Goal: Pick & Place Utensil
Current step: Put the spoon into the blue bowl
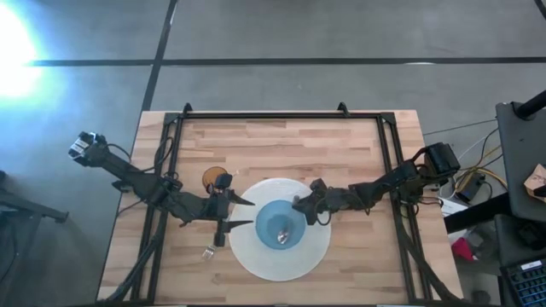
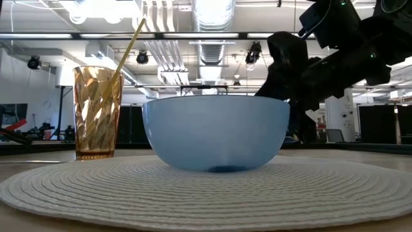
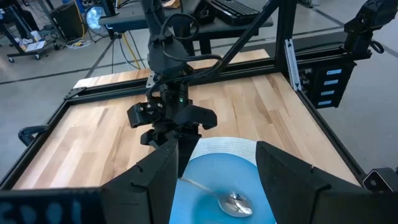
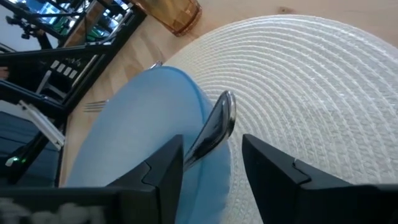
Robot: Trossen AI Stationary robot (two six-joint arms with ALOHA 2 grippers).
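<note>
one spoon lies in the one blue bowl on one round placemat. one amber cup stands far-left, one fork near-left. left gripper and right gripper flank the bowl, fingers apart.

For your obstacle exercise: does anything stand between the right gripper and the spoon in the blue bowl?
Nothing visible does. The spoon lies in the blue bowl, its handle running between the open right gripper fingers.

Left gripper raised, jaws spread wide, facing right gripper, jaws parted, arms angled inward.
</note>
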